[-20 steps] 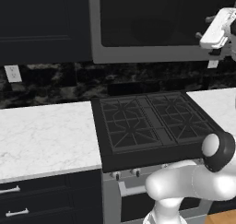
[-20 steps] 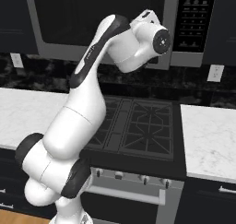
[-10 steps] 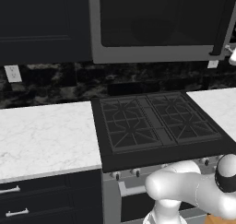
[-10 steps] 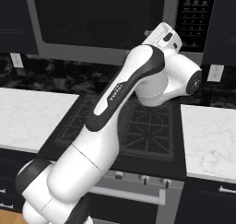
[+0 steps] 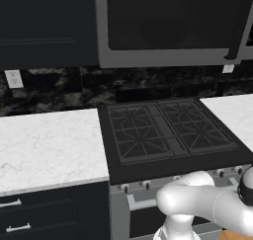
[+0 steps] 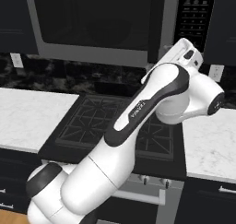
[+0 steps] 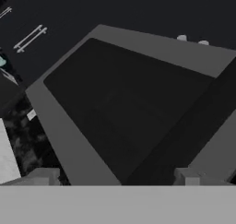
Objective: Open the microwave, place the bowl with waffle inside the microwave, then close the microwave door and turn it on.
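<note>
Grey finger tips (image 7: 46, 176) of the end effector (image 7: 115, 179) rise at the bottom of the hand view, standing spread wide with nothing between them; they face the microwave door (image 7: 133, 112), close to its dark glass; the black vertical handle (image 7: 193, 126) runs as a dark bar toward the tip on the right of that view, and whether it touches cannot be told.

Behind the hand, the arm (image 6: 138, 126) climbs from its base at the lower left of the right base view, bends at a dark-banded elbow, and the wrist (image 6: 184, 57) lies up against the lower right corner of the microwave (image 6: 99, 22), between the glass and the control panel (image 6: 196, 15).

Shut and flush, the door shows in the left base view as a grey frame around dark glass (image 5: 168, 21), with the handle (image 5: 239, 26) at its right edge; below it the stove (image 5: 168, 130) sits between two white marble worktop (image 5: 49, 145) stretches; open room lies above the burners and over both worktops; dark cabinets (image 5: 47, 26) flank the microwave.

Two wall outlets appear in the right base view, one (image 6: 16, 60) at left and one (image 6: 215, 72) at right beside the wrist; the left base view adds drawer pulls (image 5: 10, 203) under the left worktop.
</note>
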You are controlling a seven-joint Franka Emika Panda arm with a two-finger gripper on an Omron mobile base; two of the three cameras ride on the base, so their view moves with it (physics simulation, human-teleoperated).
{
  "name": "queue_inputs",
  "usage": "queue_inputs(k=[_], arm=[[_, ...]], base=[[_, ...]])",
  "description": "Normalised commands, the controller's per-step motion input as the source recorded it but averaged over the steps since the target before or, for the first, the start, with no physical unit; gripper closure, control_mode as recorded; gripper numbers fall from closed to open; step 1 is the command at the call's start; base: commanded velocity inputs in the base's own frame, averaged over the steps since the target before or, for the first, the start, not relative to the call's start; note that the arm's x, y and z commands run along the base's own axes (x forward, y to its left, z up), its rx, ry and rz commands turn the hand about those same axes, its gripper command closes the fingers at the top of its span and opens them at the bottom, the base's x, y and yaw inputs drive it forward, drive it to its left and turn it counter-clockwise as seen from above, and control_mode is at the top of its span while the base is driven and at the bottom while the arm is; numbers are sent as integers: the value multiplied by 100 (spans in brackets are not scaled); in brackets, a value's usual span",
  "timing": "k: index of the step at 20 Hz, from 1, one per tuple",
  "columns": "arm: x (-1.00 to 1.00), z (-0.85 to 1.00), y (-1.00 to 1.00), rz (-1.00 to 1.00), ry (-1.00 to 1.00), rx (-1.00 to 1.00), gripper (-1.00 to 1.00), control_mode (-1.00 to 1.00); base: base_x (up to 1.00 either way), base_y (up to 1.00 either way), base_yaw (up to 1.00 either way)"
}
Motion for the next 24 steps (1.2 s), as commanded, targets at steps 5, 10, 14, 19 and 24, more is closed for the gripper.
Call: queue_inputs(k=[5,10,14,19,24], arm=[[-4,-12,-6,-31,9,-21,-100,-100],[-5,-19,-2,-38,10,-24,-100,-100],[4,-45,-16,-29,8,-5,-100,-100],[33,-20,-24,-14,2,0,-100,-100],[38,-9,-18,-7,0,0,100,-100]], base=[[0,0,0],[0,0,0],[0,0,0],[0,0,0],[0,0,0]])
